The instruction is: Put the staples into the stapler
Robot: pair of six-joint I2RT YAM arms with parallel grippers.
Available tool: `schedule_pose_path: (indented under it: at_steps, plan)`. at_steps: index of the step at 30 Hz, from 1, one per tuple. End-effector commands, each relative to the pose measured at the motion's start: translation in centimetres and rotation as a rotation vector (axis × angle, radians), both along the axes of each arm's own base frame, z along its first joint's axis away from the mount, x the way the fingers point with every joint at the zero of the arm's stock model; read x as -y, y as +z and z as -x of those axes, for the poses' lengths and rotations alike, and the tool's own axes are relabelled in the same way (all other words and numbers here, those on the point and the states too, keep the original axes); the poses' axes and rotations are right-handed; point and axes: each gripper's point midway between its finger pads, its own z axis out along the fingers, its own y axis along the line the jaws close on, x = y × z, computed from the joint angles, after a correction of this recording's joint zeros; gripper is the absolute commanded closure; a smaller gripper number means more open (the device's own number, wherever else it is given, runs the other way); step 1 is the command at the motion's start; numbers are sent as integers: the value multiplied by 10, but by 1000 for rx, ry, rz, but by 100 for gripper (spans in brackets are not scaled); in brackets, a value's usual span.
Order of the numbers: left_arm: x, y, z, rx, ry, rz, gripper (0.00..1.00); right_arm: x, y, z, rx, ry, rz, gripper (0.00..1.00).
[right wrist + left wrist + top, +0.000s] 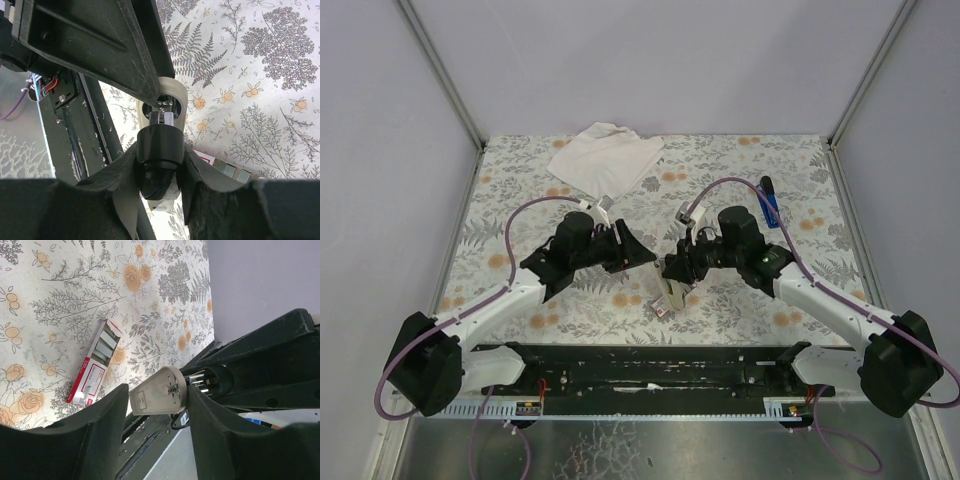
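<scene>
One staples box (95, 367) flat on tabletop (570, 310), open end showing silvery strips (106, 342), just 7 o'clock of stapler (672, 288). One beige-black stapler mid-tabletop between two tools: left tool (158, 405) closing on beige end, right tool (158, 167) grasping black end. One blue stapler (770, 205) at 1 o'clock, apart. One white cloth (605, 160) at 11 o'clock, far edge.

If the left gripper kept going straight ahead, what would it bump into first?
The stapler. Its pale end sits right between the fingers of the left gripper, seemingly touching them. The staple box lies off to the side, out of its line.
</scene>
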Motion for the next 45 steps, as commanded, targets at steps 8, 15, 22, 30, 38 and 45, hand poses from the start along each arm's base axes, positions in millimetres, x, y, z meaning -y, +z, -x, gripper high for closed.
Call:
schedule_pose_path:
  at_steps: [8,15,22,30,38,45]
  plan:
    - [6,-2,-5,17,-4,-34,63,-19,37,-8,125,45,-54,100]
    - [8,-18,1,-31,-19,-56,68,-21,36,-12,149,49,-32,100]
    - [8,-35,7,-73,-32,-99,71,-24,38,-17,180,59,-13,100]
    - [13,-39,21,-105,-75,-76,76,-27,36,-19,195,82,8,100]
    - [3,-36,13,-101,-32,-57,100,-22,38,-21,231,73,28,100]
    - [-22,-17,-9,-65,22,-25,100,-18,50,-26,280,47,29,100]
